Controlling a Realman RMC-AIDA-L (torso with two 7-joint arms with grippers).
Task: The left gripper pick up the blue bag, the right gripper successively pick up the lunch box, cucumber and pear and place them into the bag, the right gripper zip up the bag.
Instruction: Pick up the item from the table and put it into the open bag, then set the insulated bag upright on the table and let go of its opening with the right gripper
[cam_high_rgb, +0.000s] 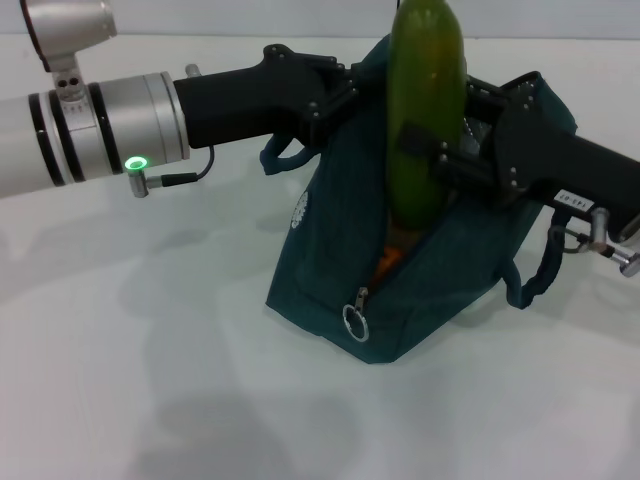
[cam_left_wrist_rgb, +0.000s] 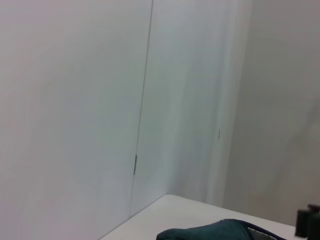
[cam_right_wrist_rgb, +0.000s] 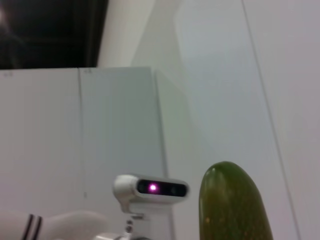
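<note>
**Cucumber upright in the mouth of the bag**

We see the right gripper (cam_high_rgb: 432, 160) clamped on the cucumber (cam_high_rgb: 425, 110), fingers closed around its middle. The cucumber stands upright, its lower end down inside the open top of the blue bag (cam_high_rgb: 420, 290), where something orange shows just beneath it. The left gripper (cam_high_rgb: 335, 95) is at the bag's top edge on the far left side, its fingers nearly closed, pinching it. The bag rests on the white table (cam_high_rgb: 150, 380), zipper pull (cam_high_rgb: 356, 320) hanging at the front. The right wrist view catches the cucumber's tip (cam_right_wrist_rgb: 232, 205).
</note>
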